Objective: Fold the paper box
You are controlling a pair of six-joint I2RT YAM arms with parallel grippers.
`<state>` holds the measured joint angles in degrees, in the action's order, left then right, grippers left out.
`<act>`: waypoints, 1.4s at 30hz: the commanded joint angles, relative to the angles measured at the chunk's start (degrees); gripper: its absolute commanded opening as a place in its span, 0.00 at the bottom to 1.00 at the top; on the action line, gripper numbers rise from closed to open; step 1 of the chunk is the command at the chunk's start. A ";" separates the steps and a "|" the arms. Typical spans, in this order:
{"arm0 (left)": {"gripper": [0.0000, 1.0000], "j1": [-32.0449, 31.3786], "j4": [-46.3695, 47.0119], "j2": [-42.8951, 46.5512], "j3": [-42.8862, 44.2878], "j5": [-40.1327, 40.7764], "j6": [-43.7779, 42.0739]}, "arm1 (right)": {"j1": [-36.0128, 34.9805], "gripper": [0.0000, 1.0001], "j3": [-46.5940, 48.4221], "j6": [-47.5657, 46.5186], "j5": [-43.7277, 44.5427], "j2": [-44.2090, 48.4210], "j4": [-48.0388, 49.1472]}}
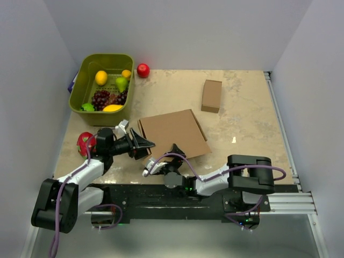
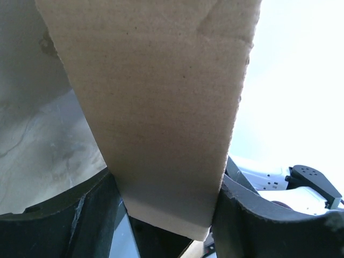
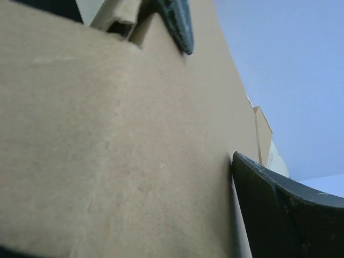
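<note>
1. Nearest us, a black mounting rail (image 1: 161,201) runs along the near edge of the table (image 1: 242,123). It carries both arms, which reach away from us toward the cardboard.
2. The paper box (image 1: 174,131) is a partly folded brown cardboard piece. It lies near the middle of the table, slightly left of centre and turned a little askew.
3. The left gripper (image 1: 143,146) sits at the left edge of the paper box. In the left wrist view, a cardboard flap fills the gap between its fingers (image 2: 80,220) and touches both. We read them as clamped on that flap.
4. The right gripper (image 1: 161,159) sits at the near edge of the paper box. In the right wrist view, its fingers (image 3: 279,215) stand wide apart. One is over the cardboard face and the other is beside its edge, and they grip nothing.
5. A small brown box (image 1: 212,95) stands to the far right of the paper box, well apart from it.
6. A green basket (image 1: 86,70) sits at the far left of the table. It holds a lemon (image 1: 101,77), a green pear (image 1: 122,83), dark grapes (image 1: 102,98) and other fruit.
7. A red apple (image 1: 143,70) rests on the table just beside the basket's far right corner.
8. A red object (image 1: 85,142) lies at the left edge of the table, partly hidden by the left arm. We cannot tell what it is.
</note>
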<state>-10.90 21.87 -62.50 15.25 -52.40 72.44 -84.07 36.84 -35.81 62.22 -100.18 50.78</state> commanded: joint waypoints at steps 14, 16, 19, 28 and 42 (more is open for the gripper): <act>0.93 0.96 0.63 -1.31 6.64 -7.54 -11.53 | 2.24 0.52 6.40 17.52 -9.56 12.72 -36.78; 0.98 1.84 -1.38 -0.52 7.42 -6.84 -14.16 | 2.95 0.51 8.68 20.33 -12.62 14.05 -44.32; 1.00 3.94 -10.24 1.67 10.31 -5.00 -22.67 | 5.75 0.50 12.28 22.97 -18.33 15.19 -53.81; 1.00 6.68 -32.93 10.54 18.59 8.69 -43.43 | 11.82 0.50 20.63 25.35 -27.23 17.65 -70.70; 1.00 6.68 -14.67 23.40 12.54 21.73 -42.49 | 19.29 0.51 46.03 24.04 -42.52 8.44 -98.32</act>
<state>-4.51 -4.34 -37.52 30.15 -32.03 27.44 -66.26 76.34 -12.93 27.86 -87.81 -36.27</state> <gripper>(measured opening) 0.994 0.676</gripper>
